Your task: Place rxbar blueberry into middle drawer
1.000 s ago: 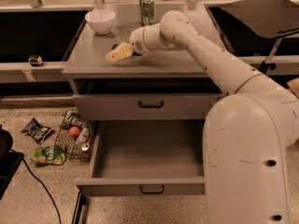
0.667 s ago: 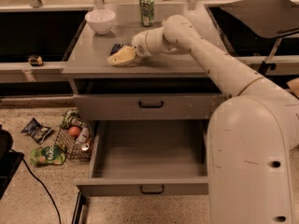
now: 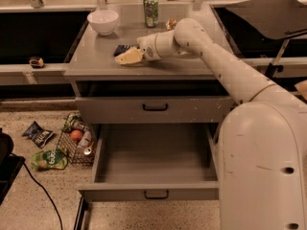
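Observation:
The rxbar blueberry, a dark navy bar, lies on the grey cabinet top, partly hidden behind my gripper. My gripper is low over the cabinet top, right at the bar's near side, its pale fingers pointing left. The middle drawer stands pulled out below, with a plain grey inside and a small black handle. A shut drawer with a black handle sits above it.
A white bowl and a green can stand at the back of the cabinet top, with a small golden-brown snack bag by the arm. On the floor at left are a wire basket and snack bags.
My gripper and arm have shifted slightly right and lower at the bar. The view has not shifted.

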`<state>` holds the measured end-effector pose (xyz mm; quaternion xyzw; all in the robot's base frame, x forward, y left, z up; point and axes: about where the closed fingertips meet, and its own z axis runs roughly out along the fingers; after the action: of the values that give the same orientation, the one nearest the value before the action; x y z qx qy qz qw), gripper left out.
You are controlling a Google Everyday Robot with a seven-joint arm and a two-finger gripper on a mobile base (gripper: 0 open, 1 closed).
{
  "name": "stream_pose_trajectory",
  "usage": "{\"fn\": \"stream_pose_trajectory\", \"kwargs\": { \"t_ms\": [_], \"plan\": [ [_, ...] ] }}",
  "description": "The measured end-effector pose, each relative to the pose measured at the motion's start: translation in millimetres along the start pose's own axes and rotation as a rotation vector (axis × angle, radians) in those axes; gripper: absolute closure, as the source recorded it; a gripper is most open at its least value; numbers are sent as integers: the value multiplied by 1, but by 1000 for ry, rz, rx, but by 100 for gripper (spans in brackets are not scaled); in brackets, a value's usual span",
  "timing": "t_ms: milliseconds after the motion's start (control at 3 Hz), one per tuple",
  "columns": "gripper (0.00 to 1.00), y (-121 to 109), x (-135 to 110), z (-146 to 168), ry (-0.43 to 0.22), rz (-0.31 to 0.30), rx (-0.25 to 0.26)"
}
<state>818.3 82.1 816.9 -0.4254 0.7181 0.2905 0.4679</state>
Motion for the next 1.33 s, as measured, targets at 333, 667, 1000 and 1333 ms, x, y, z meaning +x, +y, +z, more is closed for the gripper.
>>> {"fn": "stream_pose_trajectory", "kwargs": {
  "t_ms": [333, 667, 1000, 1333],
  "plan": [
    [65, 0, -5, -2, -1, 1, 0],
    [88, 0, -9, -4, -1, 1, -1],
    [100, 0, -10, -9, -31, -3, -3],
    [100, 2, -30, -25, -90, -38, 12]
  ]
}}
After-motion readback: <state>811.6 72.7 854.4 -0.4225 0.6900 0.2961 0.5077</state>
